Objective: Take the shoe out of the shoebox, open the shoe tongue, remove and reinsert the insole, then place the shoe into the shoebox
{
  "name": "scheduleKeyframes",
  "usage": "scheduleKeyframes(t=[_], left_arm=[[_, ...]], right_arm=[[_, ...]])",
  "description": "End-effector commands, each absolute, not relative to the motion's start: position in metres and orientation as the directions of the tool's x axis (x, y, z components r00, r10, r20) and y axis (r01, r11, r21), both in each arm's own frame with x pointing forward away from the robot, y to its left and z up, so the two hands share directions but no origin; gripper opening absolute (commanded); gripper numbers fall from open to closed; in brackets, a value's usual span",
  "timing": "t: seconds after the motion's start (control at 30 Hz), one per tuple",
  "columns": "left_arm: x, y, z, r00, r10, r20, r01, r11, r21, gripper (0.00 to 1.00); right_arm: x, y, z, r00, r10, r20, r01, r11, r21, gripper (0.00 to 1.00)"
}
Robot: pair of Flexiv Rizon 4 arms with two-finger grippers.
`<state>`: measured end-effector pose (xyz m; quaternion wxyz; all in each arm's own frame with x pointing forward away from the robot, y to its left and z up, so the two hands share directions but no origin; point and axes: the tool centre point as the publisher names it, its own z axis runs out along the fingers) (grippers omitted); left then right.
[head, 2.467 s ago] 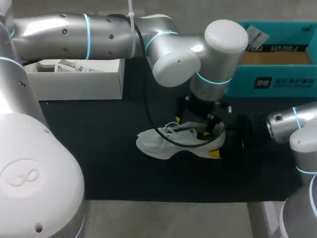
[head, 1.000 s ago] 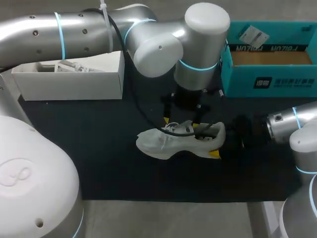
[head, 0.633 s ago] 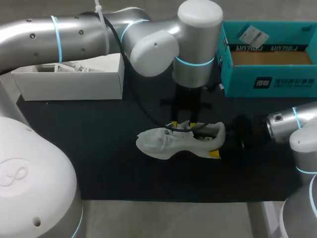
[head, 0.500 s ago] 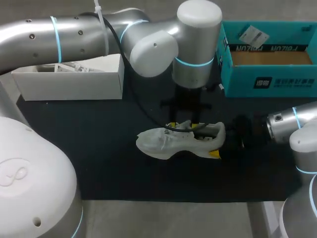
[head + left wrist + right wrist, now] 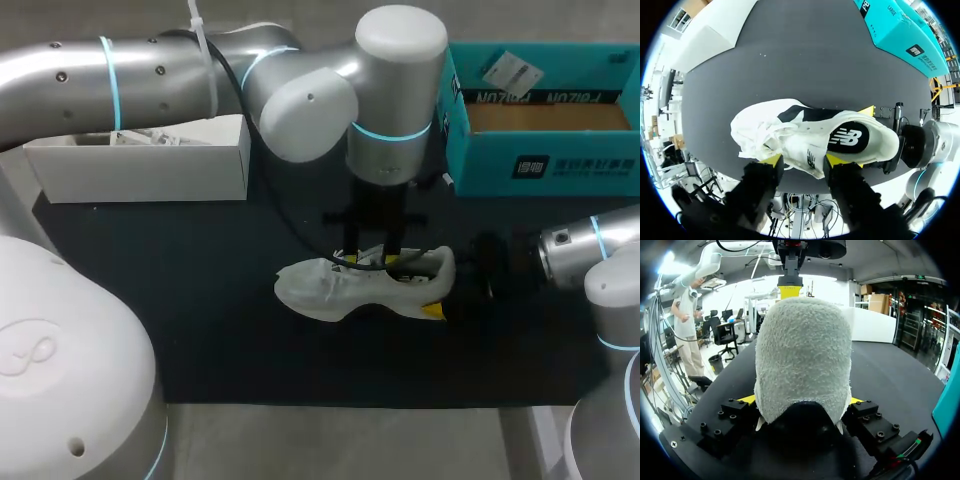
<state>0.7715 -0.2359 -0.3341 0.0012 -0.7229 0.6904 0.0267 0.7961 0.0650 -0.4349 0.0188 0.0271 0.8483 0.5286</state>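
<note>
A white shoe (image 5: pixel 320 288) lies on the black mat, toe to the left. My right gripper (image 5: pixel 447 287) comes in from the right and is shut on its heel; in the right wrist view the fuzzy heel (image 5: pixel 802 350) fills the space between the yellow fingertips (image 5: pixel 747 400) of that gripper (image 5: pixel 801 401). My left gripper (image 5: pixel 372 255) hangs straight down over the shoe's mouth. In the left wrist view this gripper (image 5: pixel 804 161) pinches the white tongue flap (image 5: pixel 809 159) from two sides, beside the dark insole (image 5: pixel 847 138). The teal shoebox (image 5: pixel 560 165) stands at the back right.
A white open box (image 5: pixel 150 170) with paper in it stands at the back left. My left arm's elbow (image 5: pixel 310 100) hangs over the mat between the two boxes. The mat's front edge (image 5: pixel 350 402) runs close in front of the shoe.
My left gripper has moved from the shoe's heel end to over its mouth, risen a little, and its fingers have narrowed onto the tongue. The shoe and right arm have stayed put.
</note>
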Motion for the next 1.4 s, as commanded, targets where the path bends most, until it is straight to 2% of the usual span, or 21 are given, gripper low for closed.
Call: scheduleKeyframes(t=[0.03,0.53,1.0,1.33,1.4], left_arm=[[0.770,-0.234,-0.336,0.053,-0.998,-0.039,-0.998,-0.054,0.030,0.00],[0.773,-0.215,-0.311,0.080,-0.996,0.034,-0.996,-0.081,-0.024,0.00],[0.784,-0.210,-0.258,-0.025,-0.990,0.137,-0.993,0.009,-0.116,0.00],[0.788,-0.193,-0.283,-0.023,-0.979,0.201,-0.998,0.013,-0.054,0.00],[0.788,-0.188,-0.287,-0.004,-0.965,0.264,-0.999,-0.008,-0.045,0.00]], right_arm=[[0.797,0.068,-0.438,-0.998,0.068,-0.004,0.027,0.442,0.897,0.00],[0.797,0.068,-0.438,-0.998,0.068,-0.004,0.027,0.442,0.897,0.00],[0.797,0.068,-0.438,-0.998,0.068,-0.004,0.027,0.442,0.897,0.00],[0.797,0.068,-0.438,-0.998,0.068,-0.004,0.027,0.442,0.897,0.00],[0.797,0.068,-0.438,-0.998,0.068,-0.004,0.027,0.442,0.897,0.00]])
